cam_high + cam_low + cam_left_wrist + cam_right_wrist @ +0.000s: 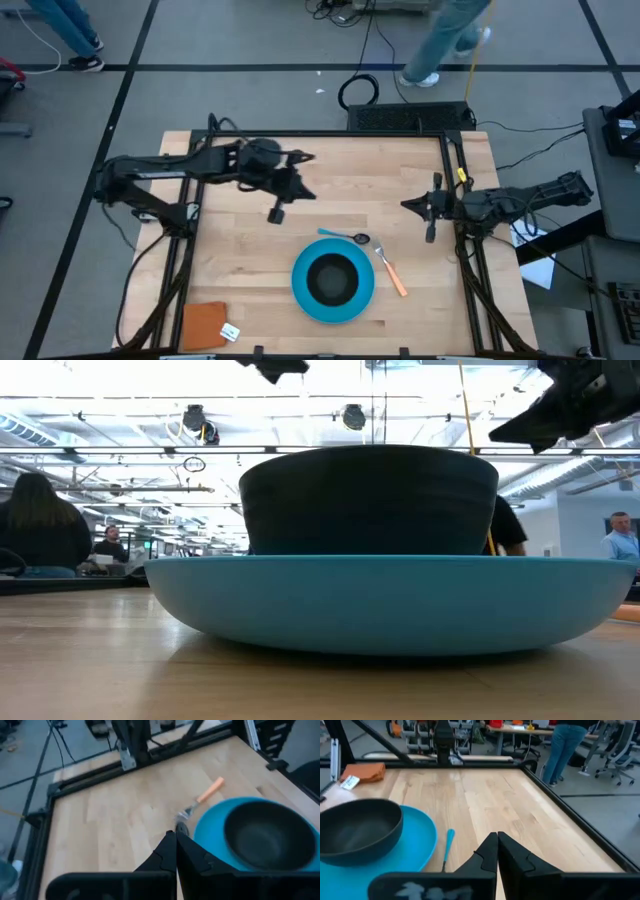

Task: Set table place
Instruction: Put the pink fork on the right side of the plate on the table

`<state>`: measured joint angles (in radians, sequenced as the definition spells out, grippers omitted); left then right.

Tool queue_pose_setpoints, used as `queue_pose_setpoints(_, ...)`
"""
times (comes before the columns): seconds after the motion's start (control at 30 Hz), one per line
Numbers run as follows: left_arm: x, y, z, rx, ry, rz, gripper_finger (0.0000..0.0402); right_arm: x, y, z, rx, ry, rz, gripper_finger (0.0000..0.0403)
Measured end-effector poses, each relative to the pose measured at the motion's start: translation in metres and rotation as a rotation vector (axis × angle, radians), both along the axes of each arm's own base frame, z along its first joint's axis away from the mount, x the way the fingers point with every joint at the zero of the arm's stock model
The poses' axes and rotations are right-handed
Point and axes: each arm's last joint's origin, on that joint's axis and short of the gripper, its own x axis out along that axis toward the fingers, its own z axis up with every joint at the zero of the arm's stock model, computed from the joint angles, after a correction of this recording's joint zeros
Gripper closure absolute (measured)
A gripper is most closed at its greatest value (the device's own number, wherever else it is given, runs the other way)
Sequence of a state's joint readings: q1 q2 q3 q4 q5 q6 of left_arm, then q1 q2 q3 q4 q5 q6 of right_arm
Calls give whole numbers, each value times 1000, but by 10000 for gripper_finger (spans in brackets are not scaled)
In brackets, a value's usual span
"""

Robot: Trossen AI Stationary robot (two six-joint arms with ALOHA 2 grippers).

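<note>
A round bright-blue plate (305, 295) lies on the table's near middle, with a black bowl (332, 278) standing in it. A teal-handled spoon (340, 237) lies just beyond the plate's far rim, and an orange-handled fork (391, 273) lies at its right. My left gripper (276, 214) hangs shut above the table, far-left of the plate. My right gripper (431, 235) is shut too, raised over the right side, right of the fork. The low view shows the bowl (368, 500) in the plate (390, 605) close up.
A brown-orange square with a white tag (207, 325) lies at the near left corner. A black frame rail (330, 133) runs along the table edges. Bare wood (360, 180) spreads across the far half. People show beyond the table in the room.
</note>
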<state>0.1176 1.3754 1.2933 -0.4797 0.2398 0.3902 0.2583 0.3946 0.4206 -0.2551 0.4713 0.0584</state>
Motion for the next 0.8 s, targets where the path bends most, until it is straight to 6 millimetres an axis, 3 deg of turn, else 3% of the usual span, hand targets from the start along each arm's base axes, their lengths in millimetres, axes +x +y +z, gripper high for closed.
queue_pose_setpoints(0.2, -31, 5, -29, -43, -80, 78, 398, -10, 0, 23, 70, 55, -12, 403)
queue_pose_setpoints(0.43, -55, 2, -62, -43, -123, 100, 398, -22, 3, 31, 267, 239, -132, 403)
queue_pose_setpoints(0.8, -67, 3, -75, -21, -180, 171, 377, 2, 41, -2, 614, 639, -186, 403)
